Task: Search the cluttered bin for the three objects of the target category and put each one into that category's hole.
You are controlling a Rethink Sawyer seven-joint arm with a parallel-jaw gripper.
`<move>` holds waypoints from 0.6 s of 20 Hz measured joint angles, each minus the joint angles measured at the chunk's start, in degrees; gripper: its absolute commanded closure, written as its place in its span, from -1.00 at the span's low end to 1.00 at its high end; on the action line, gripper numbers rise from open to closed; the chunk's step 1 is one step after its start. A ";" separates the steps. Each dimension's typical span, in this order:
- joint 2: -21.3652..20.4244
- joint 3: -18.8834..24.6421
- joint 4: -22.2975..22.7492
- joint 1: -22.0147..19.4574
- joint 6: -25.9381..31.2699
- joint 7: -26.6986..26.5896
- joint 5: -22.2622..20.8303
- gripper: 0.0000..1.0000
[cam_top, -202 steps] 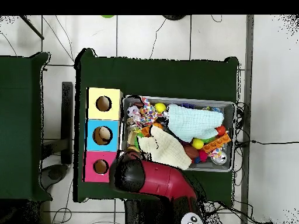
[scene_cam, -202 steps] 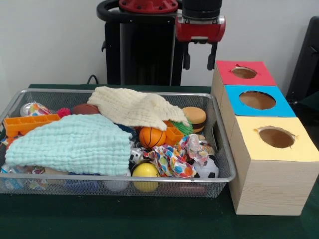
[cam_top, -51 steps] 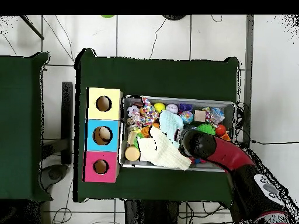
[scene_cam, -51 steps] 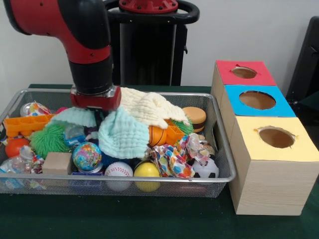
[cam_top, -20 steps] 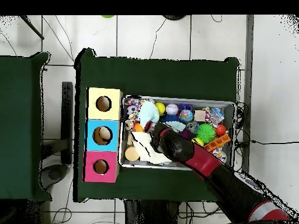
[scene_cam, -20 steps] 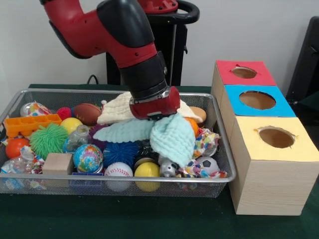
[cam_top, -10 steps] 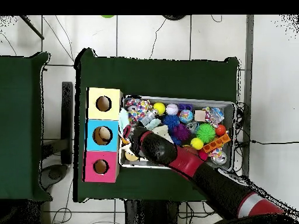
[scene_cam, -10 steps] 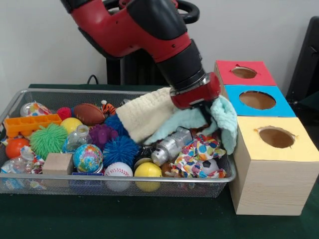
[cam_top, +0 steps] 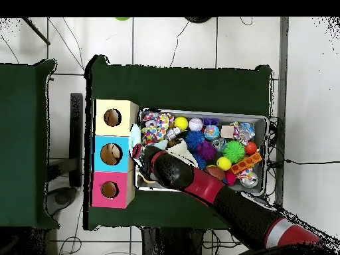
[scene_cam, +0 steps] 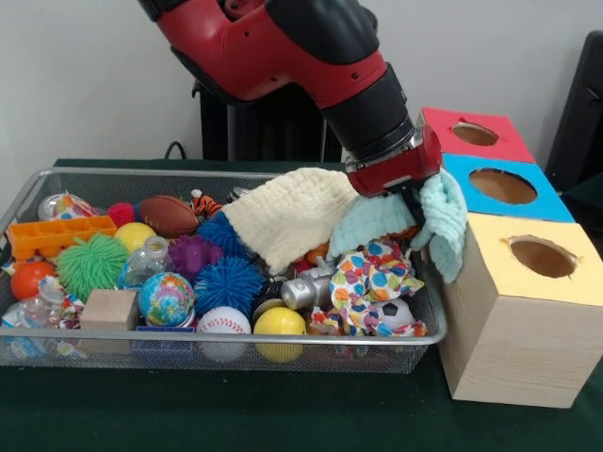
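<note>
The gripper (scene_cam: 412, 202) has its jaws clamped on the mint cloth (scene_cam: 435, 222), a soft waffle-textured rag hanging over the right rim of the wire bin (scene_cam: 236, 349), touching the yellow-topped box (scene_cam: 528, 320). The carrying step looks under way; next it likely needs lifting clear and centring over a round hole (scene_cam: 540, 257). A cream cloth (scene_cam: 287, 215) drapes over the toys.

No readable text — none anywhere
</note>
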 measured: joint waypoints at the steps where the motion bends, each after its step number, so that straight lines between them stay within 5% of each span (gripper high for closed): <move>1: 0.01 -0.04 -0.01 0.01 -0.01 0.00 0.00 1.00; 12: -0.02 -6.98 -4.04 5.31 0.06 0.00 -1.57 1.00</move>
